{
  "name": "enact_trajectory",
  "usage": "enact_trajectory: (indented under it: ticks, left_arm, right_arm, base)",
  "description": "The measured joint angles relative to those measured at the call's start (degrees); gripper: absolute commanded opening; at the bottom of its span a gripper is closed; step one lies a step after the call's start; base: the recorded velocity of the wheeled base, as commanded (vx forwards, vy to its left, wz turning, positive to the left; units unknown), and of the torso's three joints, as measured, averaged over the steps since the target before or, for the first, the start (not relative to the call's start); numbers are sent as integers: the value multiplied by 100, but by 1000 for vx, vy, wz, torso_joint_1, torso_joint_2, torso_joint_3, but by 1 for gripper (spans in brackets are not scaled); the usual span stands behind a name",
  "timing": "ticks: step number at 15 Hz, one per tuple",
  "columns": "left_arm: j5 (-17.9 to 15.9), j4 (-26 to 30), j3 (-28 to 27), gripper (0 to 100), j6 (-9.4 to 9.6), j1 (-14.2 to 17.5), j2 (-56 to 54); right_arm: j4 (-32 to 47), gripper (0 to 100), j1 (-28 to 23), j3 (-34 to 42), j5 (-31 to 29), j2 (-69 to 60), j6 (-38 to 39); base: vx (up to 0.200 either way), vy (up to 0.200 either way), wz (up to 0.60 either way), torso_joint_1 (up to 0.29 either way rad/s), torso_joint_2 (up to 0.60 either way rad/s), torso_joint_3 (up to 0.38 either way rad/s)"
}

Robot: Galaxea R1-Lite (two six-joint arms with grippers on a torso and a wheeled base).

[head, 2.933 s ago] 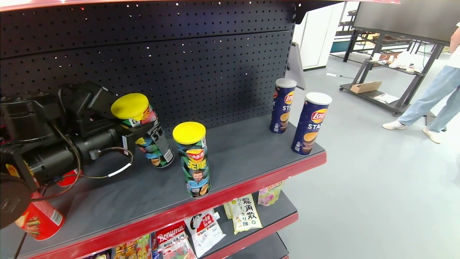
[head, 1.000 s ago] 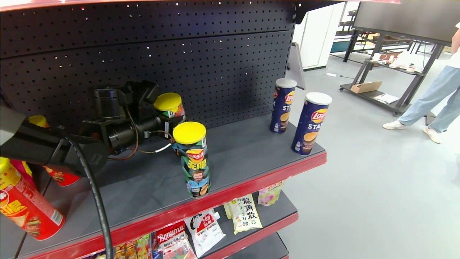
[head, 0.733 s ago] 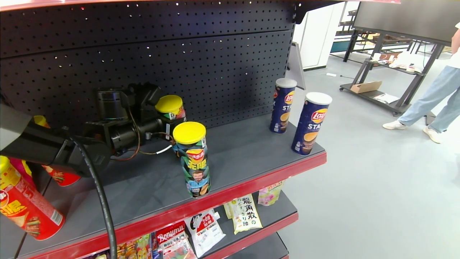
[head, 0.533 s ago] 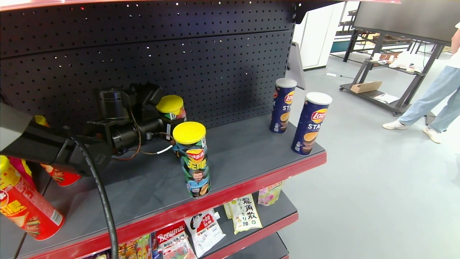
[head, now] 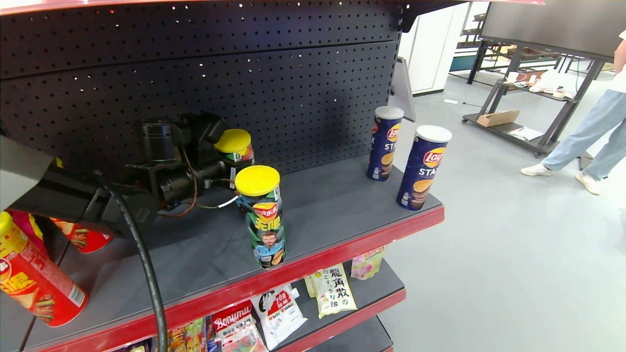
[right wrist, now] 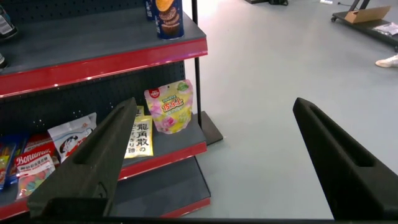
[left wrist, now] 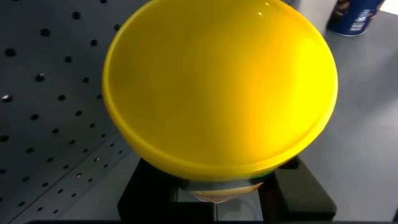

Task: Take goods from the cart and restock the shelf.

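A chip can with a yellow lid [head: 234, 142] stands near the pegboard at the back of the dark shelf [head: 332, 205], and my left gripper [head: 226, 167] is shut on its body. Its base is hidden behind a second yellow-lidded can [head: 261, 220] standing upright near the shelf's red front edge. In the left wrist view the yellow lid [left wrist: 221, 93] looms large, with a black finger [left wrist: 146, 193] on either side below it. My right gripper [right wrist: 214, 109] hangs open with nothing in it, out in front of the lower shelves.
Two blue cans [head: 386, 144] [head: 423, 168] stand at the shelf's right end. Red cans [head: 34, 283] [head: 80, 237] sit at the left. Snack bags [head: 330, 288] fill the lower shelf. The pegboard wall [head: 293, 88] backs the shelf. Bare shelf lies between the yellow-lidded and blue cans.
My left arm has carried the yellow-lidded can from the shelf's left front to the back, behind the front can. Over the last second it has edged slightly right.
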Motion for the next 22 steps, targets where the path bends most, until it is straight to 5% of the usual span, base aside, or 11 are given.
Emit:
enact_trajectory:
  ticks: [7, 8, 16, 22]
  left_arm:
    - [111, 1, 5, 0, -115, -60, 39]
    - [145, 1, 10, 100, -123, -61, 50]
    - [148, 20, 110, 100, -130, -63, 0]
    - [152, 12, 667, 100, -93, 135, -384]
  right_arm:
    - [0, 100, 0, 0, 0, 0, 0]
    - [0, 100, 0, 0, 2, 0, -2]
    - [0, 100, 0, 0, 0, 0, 0]
    - [0, 100, -2, 0, 2, 0, 0]
  base:
    - [0, 0, 0, 0, 0, 0]
    - [0, 0, 0, 0, 0, 0]
    - [0, 0, 0, 0, 0, 0]
    - [0, 0, 0, 0, 0, 0]
